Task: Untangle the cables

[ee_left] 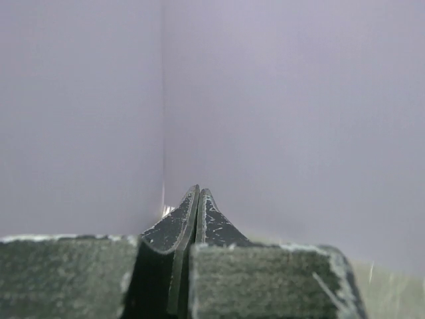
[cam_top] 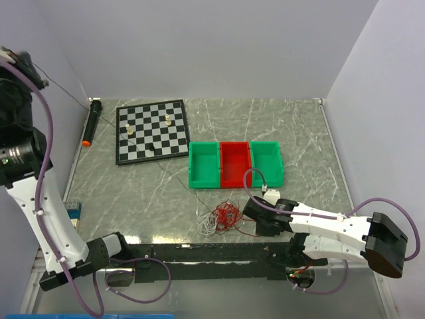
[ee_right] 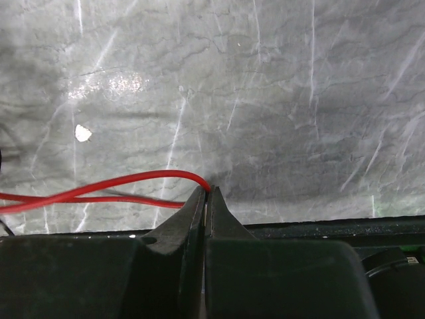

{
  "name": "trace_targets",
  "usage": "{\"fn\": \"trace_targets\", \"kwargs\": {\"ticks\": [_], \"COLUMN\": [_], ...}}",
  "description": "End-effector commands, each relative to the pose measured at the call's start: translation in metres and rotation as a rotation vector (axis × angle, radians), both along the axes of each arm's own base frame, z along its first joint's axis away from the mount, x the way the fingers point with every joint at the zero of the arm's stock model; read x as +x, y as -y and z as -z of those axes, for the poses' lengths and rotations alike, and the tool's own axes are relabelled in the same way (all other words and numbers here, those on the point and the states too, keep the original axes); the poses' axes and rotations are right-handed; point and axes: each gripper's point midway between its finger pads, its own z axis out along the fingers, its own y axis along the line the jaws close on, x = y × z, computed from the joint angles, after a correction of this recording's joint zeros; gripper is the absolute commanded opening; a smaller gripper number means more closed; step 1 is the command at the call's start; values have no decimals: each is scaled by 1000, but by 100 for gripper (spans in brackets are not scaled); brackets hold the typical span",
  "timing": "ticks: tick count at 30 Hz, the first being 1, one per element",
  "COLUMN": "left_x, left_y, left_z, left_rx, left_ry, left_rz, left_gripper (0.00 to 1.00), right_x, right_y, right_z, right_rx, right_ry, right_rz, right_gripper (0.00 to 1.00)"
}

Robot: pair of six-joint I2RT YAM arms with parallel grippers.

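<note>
The cables (cam_top: pixel 222 218) lie as a small tangle of thin red, white and dark wires near the table's front edge. My right gripper (cam_top: pixel 249 211) sits low just right of the tangle. In the right wrist view it (ee_right: pixel 208 189) is shut on a red cable (ee_right: pixel 133 179) that loops out to the left. My left gripper (cam_top: pixel 30 70) is raised high at the far left. Its jaws (ee_left: pixel 199 191) are pressed together. A very thin dark strand (cam_top: pixel 166 171) runs taut from it across the table to the tangle; the strand does not show in the left wrist view.
A chessboard (cam_top: pixel 151 131) with a few pieces lies at the back left, with a black marker (cam_top: pixel 91 123) beside it. Green (cam_top: pixel 204 164), red (cam_top: pixel 234 164) and green (cam_top: pixel 267 161) bins stand behind the tangle. A black rail (cam_top: pixel 212 252) runs along the front edge.
</note>
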Motion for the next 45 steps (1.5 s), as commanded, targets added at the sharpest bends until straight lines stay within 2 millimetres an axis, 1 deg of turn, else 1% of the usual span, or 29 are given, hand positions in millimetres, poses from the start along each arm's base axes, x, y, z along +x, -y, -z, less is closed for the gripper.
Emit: {"fn": "trace_targets", "kwargs": {"ticks": [1, 4, 5, 6, 8, 9, 11, 12, 13, 14, 16, 17, 18, 20, 22, 24, 27, 29, 30, 32, 34, 36, 38, 40, 41, 42, 43, 44, 45], "left_x": [-14, -11, -12, -18, -32, -39, -39, -39, -33, -27, -25, -23, -27, -27, -28, -34, -48, -56, -56, -63, -62, -56, -49, -29, -17, -6, 1, 10, 14], "left_y": [4, 29, 31, 29, 11, 11, 31, 50, 67, 86, 114, 124, 133, 139, 143, 150, 166, 179, 186, 204, 223, 240, 251, 258, 260, 264, 265, 263, 263], "left_z": [-52, -49, -50, -60, -86, -100, -109, -110, -101, -86, -62, -48, -39, -27, -20, -19, -21, -18, -15, -11, -7, 0, 13, 49, 77, 113, 152, 183, 223], "left_rx": [-42, -30, -34, -20, -1, 27, 74, 100, 117, 121, 129, 126, 131, 123, 132, 160, 189, 178, 169, 163, 149, 132, 77, 26, 27, 35, 109, 199, 250], "left_ry": [166, 145, 151, 189, 286, 323, 316, 297, 254, 205, 139, 109, 90, 67, 58, 65, 100, 116, 135, 166, 171, 146, 77, -48, -126, -230, -327, -392, -498], "left_rz": [2, 140, 151, 125, 9, -4, 92, 193, 298, 419, 605, 685, 745, 795, 823, 872, 965, 1048, 1082, 1153, 1207, 1238, 1284, 1289, 1262, 1246, 1217, 1187, 1162], "left_gripper": [1, 2, 2, 1, 1, 2, 4, 7, 7, 7, 9, 10, 10, 9, 9, 10, 12, 13, 16, 16, 14, 13, 14, 18, 20, 23, 29, 34, 43], "right_x": [-4, -3, -2, -2, -3, -2, 0, 3, 5, 7, 12, 14, 15, 16, 16, 16, 16, 16, 16, 15, 15, 15, 15, 15, 15, 15, 16, 16, 16], "right_y": [0, -5, -5, -6, -4, -5, -10, -14, -18, -23, -31, -35, -39, -43, -47, -51, -53, -55, -55, -56, -57, -57, -57, -55, -55, -53, -52, -51, -50], "right_z": [2, 1, -1, -2, -1, -2, -4, -6, -9, -11, -17, -19, -20, -21, -22, -23, -23, -23, -22, -20, -19, -17, -17, -17, -17, -17, -18, -18, -18], "right_rx": [3, 19, 20, 22, 8, 11, 27, 44, 63, 81, 109, 118, 125, 127, 134, 146, 161, 173, 178, 187, 191, 197, 203, 203, 206, 202, 201, 203, 202], "right_ry": [-12, -8, -2, 1, -5, -6, 5, 18, 29, 41, 58, 62, 64, 66, 69, 74, 81, 82, 80, 79, 80, 84, 84, 86, 88, 92, 100, 106, 111], "right_rz": [10, 4, 4, 5, 5, -6, -16, -22, -25, -34, -43, -52, -62, -77, -97, -107, -110, -109, -107, -99, -95, -85, -82, -78, -78, -79, -77, -76, -75], "right_gripper": [0, 0, 0, 0, 0, 0, 0, 0, 0, 0, 0, 0, 0, 0, 0, 0, 0, 0, 0, 0, 0, 0, 0, 0, 0, 0, 0, 0, 0]}}
